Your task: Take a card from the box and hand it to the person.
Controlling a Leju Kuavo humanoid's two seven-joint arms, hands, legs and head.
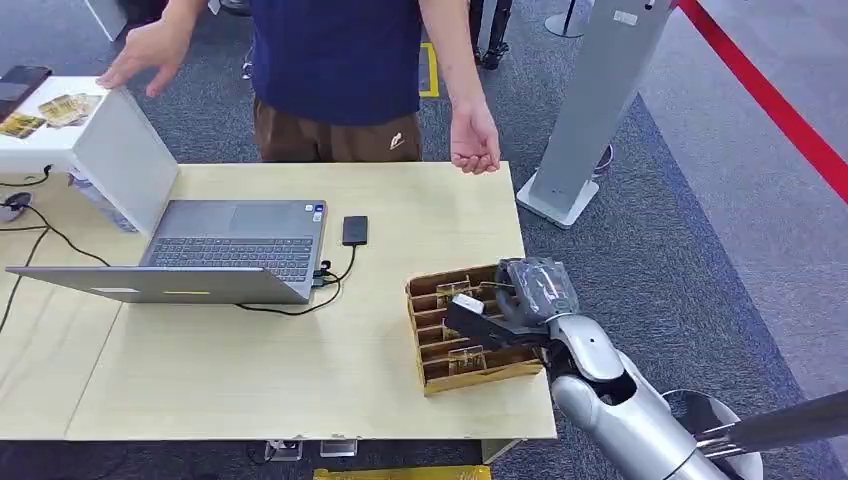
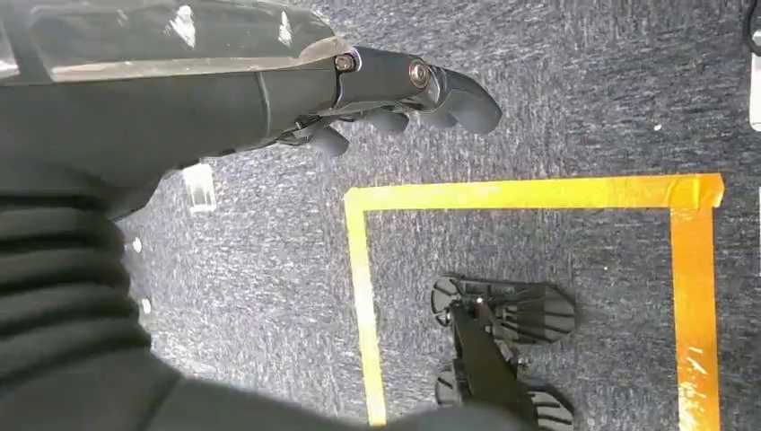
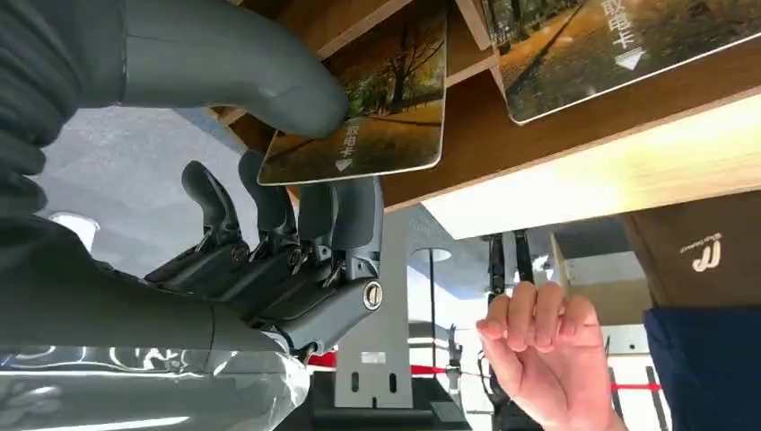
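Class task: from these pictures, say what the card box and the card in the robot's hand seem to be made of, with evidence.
Box: probably thin wood or stiff board, matte brown; flat slatted dividers, pale cut edges.
Card: likely plastic or coated card, glossy; sharp printed tree scene, rounded corners, staying flat between the right hand's thumb and fingers.

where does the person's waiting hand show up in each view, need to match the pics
Head view: the person's hand hangs at the table's far edge, beyond the wooden card box.
Left wrist view: not in it; the left hand hangs over carpet with yellow tape.
Right wrist view: the same hand, fingers curled, past the right hand gripping a card.
Shared landmark: the grey stand beside the person.
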